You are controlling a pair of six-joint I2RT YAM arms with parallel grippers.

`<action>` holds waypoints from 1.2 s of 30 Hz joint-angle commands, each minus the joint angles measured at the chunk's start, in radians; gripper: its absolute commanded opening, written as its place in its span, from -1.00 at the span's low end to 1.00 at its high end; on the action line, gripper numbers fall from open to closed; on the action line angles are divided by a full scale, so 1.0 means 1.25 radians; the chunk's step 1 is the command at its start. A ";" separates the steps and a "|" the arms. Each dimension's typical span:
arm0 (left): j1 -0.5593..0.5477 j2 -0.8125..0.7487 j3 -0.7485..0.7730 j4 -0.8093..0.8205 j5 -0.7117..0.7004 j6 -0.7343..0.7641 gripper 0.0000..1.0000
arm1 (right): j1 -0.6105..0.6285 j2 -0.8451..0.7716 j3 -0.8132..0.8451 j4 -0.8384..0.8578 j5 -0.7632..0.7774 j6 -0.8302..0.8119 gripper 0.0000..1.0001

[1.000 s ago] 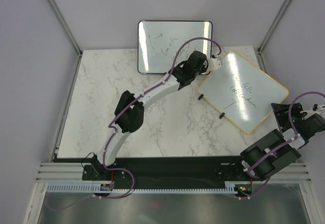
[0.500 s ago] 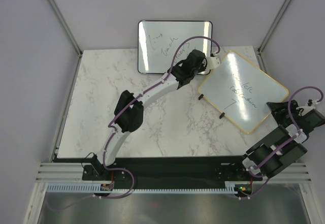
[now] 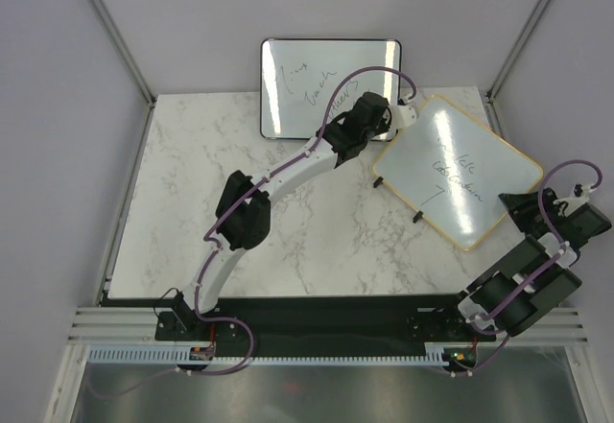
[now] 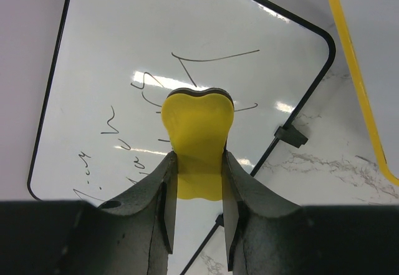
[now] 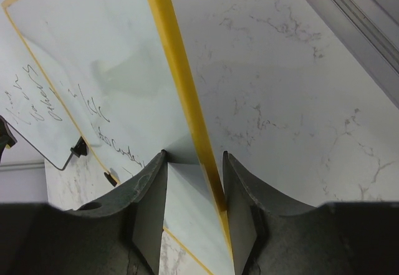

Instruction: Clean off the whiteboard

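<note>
Although the whiteboard carries dark handwriting across its face, none of it looks wiped, so I'd judge the erasing proper has not begun and this is the approach to the first stroke. Its tan frame passes between the fingers of the right gripper, which are still closing on that edge, seemingly to steady the board. The left gripper is pinched on a yellow eraser. From that eraser, the tan frame lies just off to the right, while the black-framed whiteboard sits directly beneath it on the marble table. Next, I reckon, the eraser must swing right, over the writing, and press down flat. No containers are anywhere to be seen.
</note>
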 commanded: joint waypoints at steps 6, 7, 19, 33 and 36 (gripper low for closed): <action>0.000 -0.003 0.030 0.023 0.017 -0.003 -0.96 | 0.033 -0.015 -0.016 0.032 -0.012 -0.020 -0.15; 0.000 -0.003 0.032 0.023 0.020 -0.004 -0.96 | 0.038 -0.014 -0.018 0.036 -0.012 -0.019 -0.16; -0.008 0.012 -0.002 0.002 0.118 -0.057 -0.96 | 0.098 -0.046 -0.042 0.076 0.012 -0.008 -0.19; -0.025 0.024 0.014 -0.038 0.345 -0.190 -0.96 | 0.178 -0.031 -0.079 0.195 0.041 0.051 -0.22; -0.036 0.033 0.018 -0.032 0.375 -0.212 -0.96 | 0.191 -0.044 -0.088 0.209 0.040 0.051 -0.22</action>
